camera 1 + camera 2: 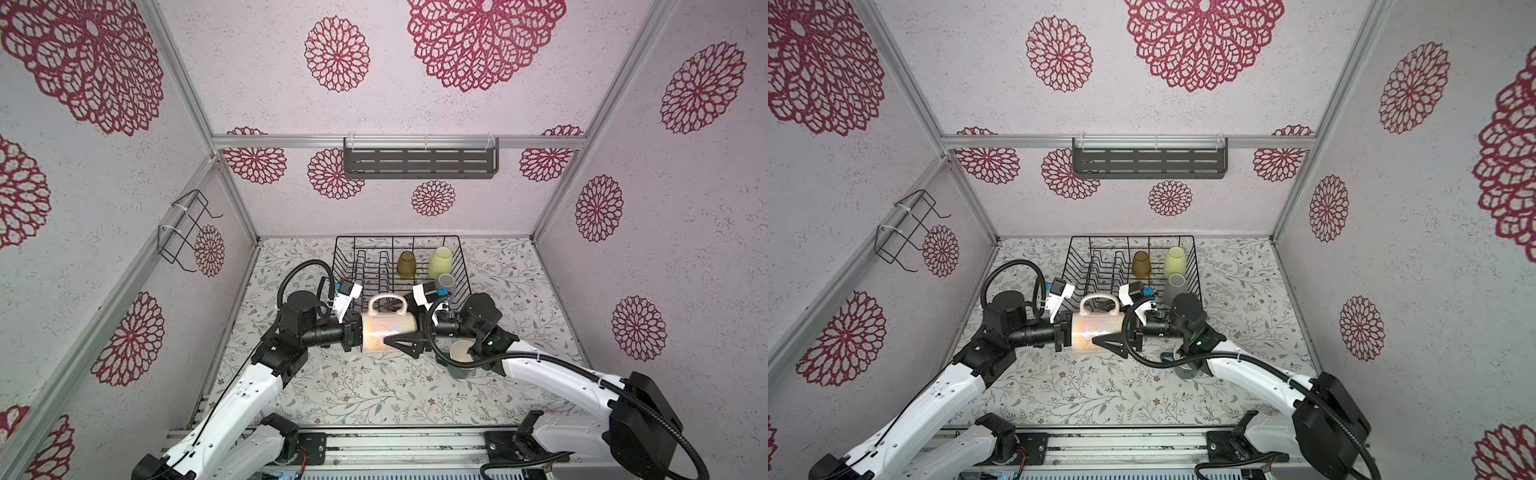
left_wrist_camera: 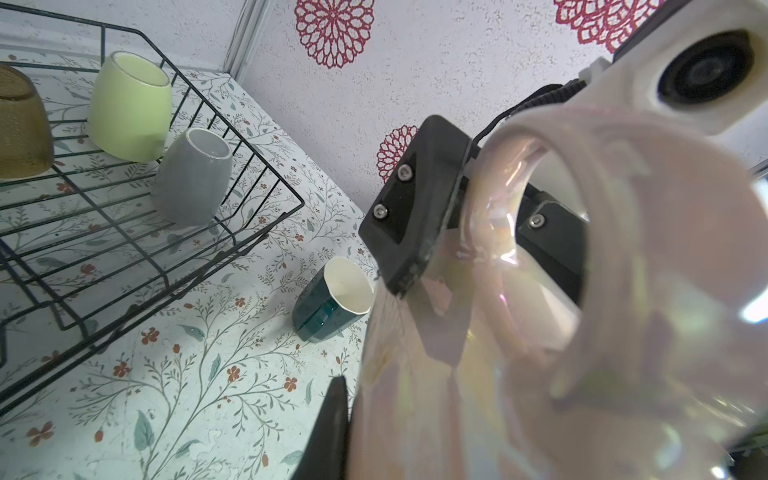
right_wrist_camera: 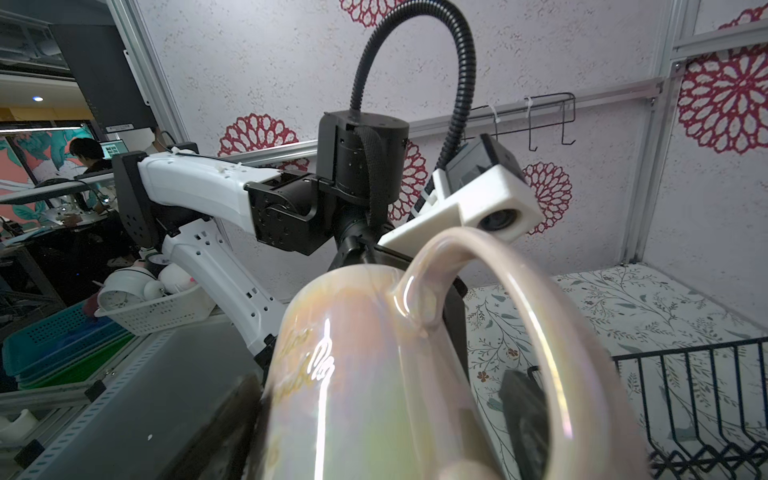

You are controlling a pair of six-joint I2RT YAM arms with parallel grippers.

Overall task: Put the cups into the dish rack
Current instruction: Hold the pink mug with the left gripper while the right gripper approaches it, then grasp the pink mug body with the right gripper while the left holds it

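First, both top views. Pink mug (image 1: 382, 330) up in the air, lying on its side, just in front of the near side of the dish rack (image 1: 345, 257). Left end effector (image 1: 356, 336) shut tight on the left end of the mug, holding it up. Right end effector (image 1: 387, 326) spread wide, one finger on each side of the mug's body; cannot tell if pressing on it. Dish rack by the far edge of the surface (image 1: 332, 395), about the middle. Inside, along the rack's right side: amber glass (image 1: 406, 264), lime-yellow tumbler (image 1: 441, 261), and grey tumbler (image 1: 446, 283) nearest the front. Dark teal mug (image 1: 461, 373) standing on the surface outside the rack, right of the middle, partly hidden under the right arm.

Next, the left wrist view. Pink mug (image 2: 540, 374) very close, filling much of the view. Two black fingers (image 2: 411, 208) of the right end effector, one on each side of it. Farther off, dark teal mug (image 2: 328, 303) alone on the surface, cream inside, near the rack's corner but not touching. Lime-yellow tumbler (image 2: 129, 108) and grey tumbler (image 2: 193, 174) side by side in that corner.

Last, the right wrist view. Pink mug (image 3: 374, 374) close up and shiny, handle plain to see, left arm behind it.
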